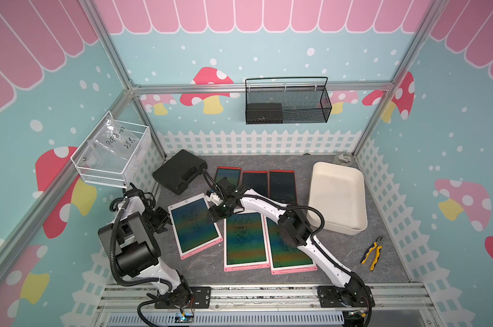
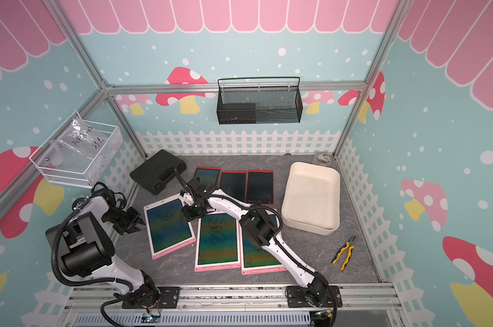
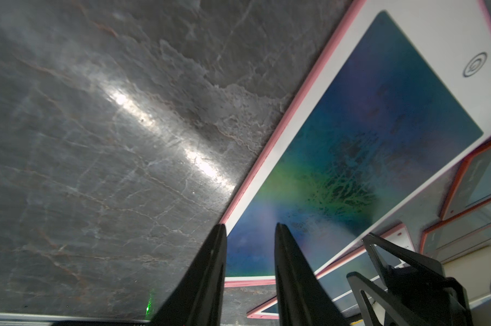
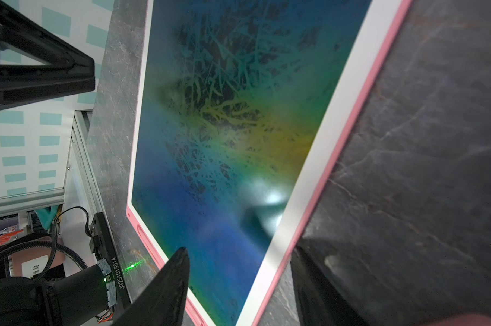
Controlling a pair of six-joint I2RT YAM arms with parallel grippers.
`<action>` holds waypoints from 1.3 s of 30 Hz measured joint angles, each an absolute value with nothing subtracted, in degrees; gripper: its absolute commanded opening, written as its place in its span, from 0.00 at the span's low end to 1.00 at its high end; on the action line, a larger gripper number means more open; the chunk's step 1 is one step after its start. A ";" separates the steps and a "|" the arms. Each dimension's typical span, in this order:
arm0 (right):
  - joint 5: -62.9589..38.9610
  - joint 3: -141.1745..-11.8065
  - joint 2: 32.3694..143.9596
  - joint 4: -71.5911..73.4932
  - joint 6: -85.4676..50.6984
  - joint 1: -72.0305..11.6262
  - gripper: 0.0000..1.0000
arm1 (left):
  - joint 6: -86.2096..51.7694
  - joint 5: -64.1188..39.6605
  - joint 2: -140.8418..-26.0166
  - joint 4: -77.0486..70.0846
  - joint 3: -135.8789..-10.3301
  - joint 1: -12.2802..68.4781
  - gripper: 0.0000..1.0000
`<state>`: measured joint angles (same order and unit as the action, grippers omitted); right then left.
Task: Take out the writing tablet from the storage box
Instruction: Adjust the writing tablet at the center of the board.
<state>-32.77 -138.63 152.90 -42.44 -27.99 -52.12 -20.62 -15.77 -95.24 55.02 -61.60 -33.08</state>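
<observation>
Grey marbled bench (image 1: 338, 254), seen from above, carried everything below.

Storage box (image 1: 342, 227): a cream tub with rounded corners that stood at the right of the bench, shown in both top views (image 2: 310, 195).

Black mesh basket (image 1: 289, 107) hung on the back wall and a white wire basket (image 1: 112, 158) on the left wall.

Writing tablet (image 1: 194, 223): pink-framed, with a blue-green screen, it lay flat on the bench outside the storage box and well apart from it, at the left of the group and turned askew. Both wrist views showed its screen (image 3: 365, 141) (image 4: 224, 127).

Middle pink tablet (image 1: 243, 240) and right pink tablet (image 1: 285, 252) lay side by side just beside it, the latter partly under the right arm.

Black case (image 1: 178, 170) sat closed at the far left corner.

Row of three red-framed tablets (image 1: 255, 184) lay behind the pink ones.

Right hand (image 1: 218, 212) hung over the writing tablet's right edge. Its fingers stood wide apart, one over the screen and one past the pink edge (image 4: 240, 249), clamping nothing.

Left hand (image 1: 163, 222) was just beside the tablet's left edge, fingers parted with nothing between them (image 3: 250, 225).

Yellow-handled pliers (image 1: 372, 252) lay near the right front corner.
</observation>
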 measured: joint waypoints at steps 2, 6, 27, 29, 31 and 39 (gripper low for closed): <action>-32.80 -138.56 152.90 -42.39 -28.01 -52.29 0.60 | -20.62 -15.62 -95.59 54.57 -61.08 -32.77 0.32; -33.54 -136.09 152.00 -40.38 -27.99 -52.66 0.60 | -20.60 -15.62 -96.64 53.91 -60.53 -31.53 0.31; -39.51 -105.78 137.95 -19.99 -32.73 -60.45 0.57 | -19.79 -14.96 -101.34 52.84 -62.06 -24.93 0.27; -39.53 -105.65 137.95 -19.20 -33.21 -61.34 0.57 | -19.73 -14.87 -101.34 52.84 -62.06 -24.95 0.27; -39.33 -105.49 137.95 -18.96 -33.52 -62.06 0.57 | -19.73 -14.63 -101.25 52.86 -62.06 -24.97 0.27; -38.87 -100.53 135.17 -16.38 -34.37 -62.59 0.57 | -19.68 -14.74 -100.49 52.82 -62.06 -24.47 0.27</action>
